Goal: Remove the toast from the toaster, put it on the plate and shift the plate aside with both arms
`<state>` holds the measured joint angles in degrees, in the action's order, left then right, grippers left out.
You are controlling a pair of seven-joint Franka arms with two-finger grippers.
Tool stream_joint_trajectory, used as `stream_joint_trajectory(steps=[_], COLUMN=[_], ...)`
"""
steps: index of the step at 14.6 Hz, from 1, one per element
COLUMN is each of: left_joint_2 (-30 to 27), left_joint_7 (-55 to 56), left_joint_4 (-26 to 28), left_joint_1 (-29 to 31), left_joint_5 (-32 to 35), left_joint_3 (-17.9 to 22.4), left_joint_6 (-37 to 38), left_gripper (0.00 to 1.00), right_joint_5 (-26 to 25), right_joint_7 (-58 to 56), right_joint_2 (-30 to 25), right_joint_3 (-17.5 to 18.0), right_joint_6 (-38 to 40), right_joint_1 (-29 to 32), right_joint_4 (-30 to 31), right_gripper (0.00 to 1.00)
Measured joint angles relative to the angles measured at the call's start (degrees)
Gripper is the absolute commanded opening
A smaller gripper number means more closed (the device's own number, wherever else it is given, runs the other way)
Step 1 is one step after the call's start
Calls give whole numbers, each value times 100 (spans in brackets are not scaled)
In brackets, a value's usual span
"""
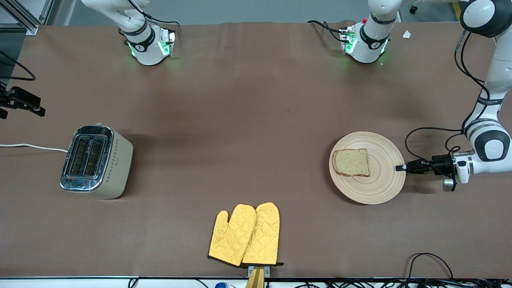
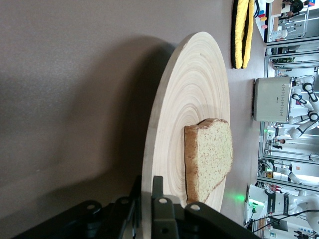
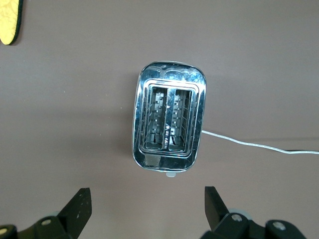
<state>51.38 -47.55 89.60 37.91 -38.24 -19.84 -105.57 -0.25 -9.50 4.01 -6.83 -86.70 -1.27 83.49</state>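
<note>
The round wooden plate point(image 1: 380, 186) lies on the brown table toward the left arm's end. The brown toast point(image 1: 352, 162) lies flat on it, on the side away from my left gripper. My left gripper point(image 1: 400, 168) reaches in level with the table and is shut on the plate's rim. In the left wrist view its two fingers point(image 2: 158, 185) stand on either side of the plate point(image 2: 194, 89) edge, with the toast point(image 2: 209, 154) just past them. My right gripper point(image 3: 147, 209) hangs open and holds nothing, high over the table beside the toaster point(image 3: 168, 122).
The steel toaster point(image 1: 96, 160) with two slots stands toward the right arm's end, its white cord point(image 1: 32, 147) running off the table's edge. Two yellow oven mitts point(image 1: 246, 236) lie at the table's edge nearest the front camera.
</note>
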Motion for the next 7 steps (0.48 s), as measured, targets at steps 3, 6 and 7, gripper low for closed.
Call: stream_joint_trajectory(steps=[3,6,7], left_joint_2=[-3,-30,-56], left_joint_7=[31,208,366], left_joint_4=[-109,-387,-561], left_joint_1=[-43,-33,-35], left_joint_5=[27,676,1016], left_joint_3=[-4,-2,-13], left_joint_6=[0,41,144], left_gripper=[100,100,100], right_joint_5=[0,0,0], right_joint_7=[0,0,0], right_joint_2=[0,0,0], right_joint_3=[62,89,96], right_joint_6=[0,0,0], right_joint_1=[-1,-4,-10], right_joint_4=[0,0,0], right_gripper=[100,100,100])
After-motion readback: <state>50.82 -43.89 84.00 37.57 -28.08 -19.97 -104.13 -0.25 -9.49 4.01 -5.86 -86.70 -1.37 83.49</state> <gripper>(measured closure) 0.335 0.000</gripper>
